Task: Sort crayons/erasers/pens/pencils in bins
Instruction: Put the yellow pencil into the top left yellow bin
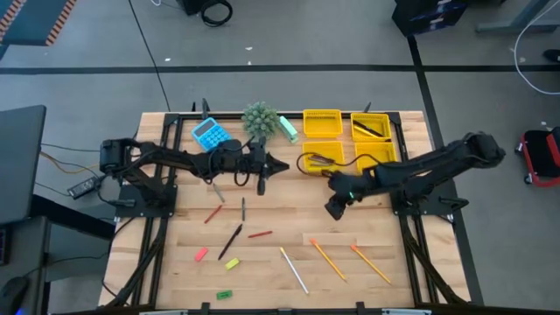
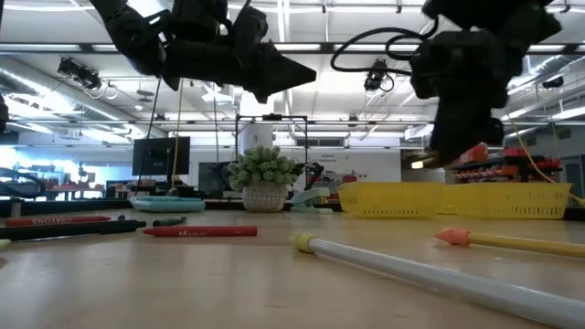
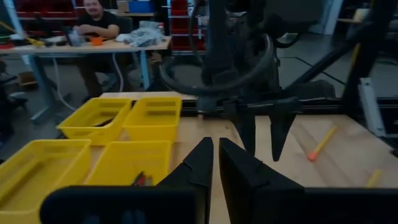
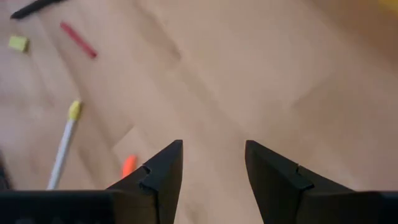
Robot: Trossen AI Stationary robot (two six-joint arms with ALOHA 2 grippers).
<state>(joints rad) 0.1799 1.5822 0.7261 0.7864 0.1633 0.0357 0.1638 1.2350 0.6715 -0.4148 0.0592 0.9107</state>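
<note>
Desk [image 1: 367,267]: pale wood planks.
Bins [image 1: 322,124]: yellow plastic, at 12–1 o'clock.
Right gripper [image 1: 333,210]: part open, empty; orange pencil [image 1: 330,260] at its 6 o'clock.
Left gripper [image 1: 282,165]: fingers nearly together, empty, beside bins.

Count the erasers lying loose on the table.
3, all in the high view's lower left: pink eraser, yellow eraser just right of it, green eraser lowest. Any inside the bins would be too small to tell.
</note>
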